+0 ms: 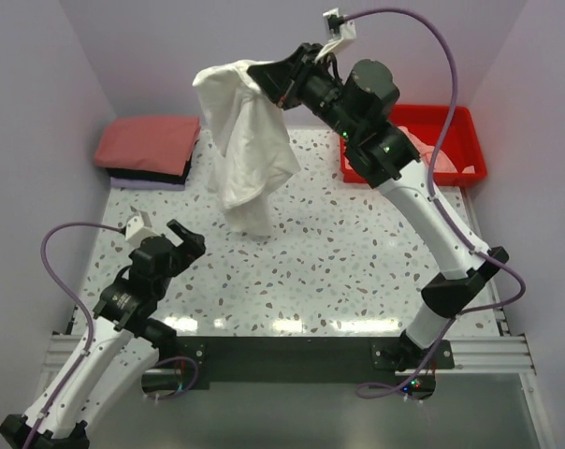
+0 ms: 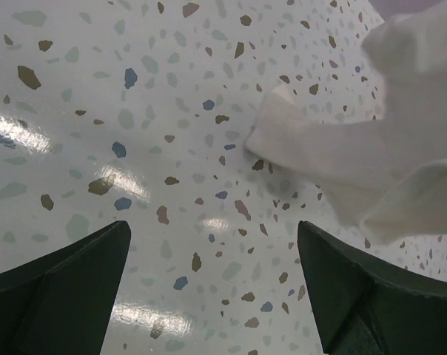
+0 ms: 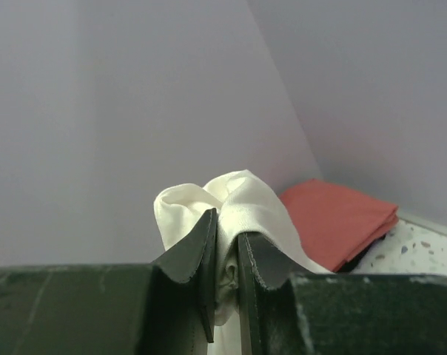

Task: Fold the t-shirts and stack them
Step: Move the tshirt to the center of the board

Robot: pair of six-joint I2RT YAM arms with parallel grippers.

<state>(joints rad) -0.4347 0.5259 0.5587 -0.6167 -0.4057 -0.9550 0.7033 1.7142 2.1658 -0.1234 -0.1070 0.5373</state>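
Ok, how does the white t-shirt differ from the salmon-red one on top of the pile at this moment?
The white t-shirt hangs in the air, pinched in the right gripper; the salmon-red t-shirt lies on top of the pile at the table's far left corner. The white t-shirt is unfolded and bunched; the salmon-red t-shirt is folded into a flat rectangle. Both are soft cloth tees.

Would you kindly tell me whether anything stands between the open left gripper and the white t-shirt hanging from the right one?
Nothing visible does. Only speckled table lies between the left gripper and the white t-shirt hanging from the right gripper; the folded stack sits aside at the far-left corner.
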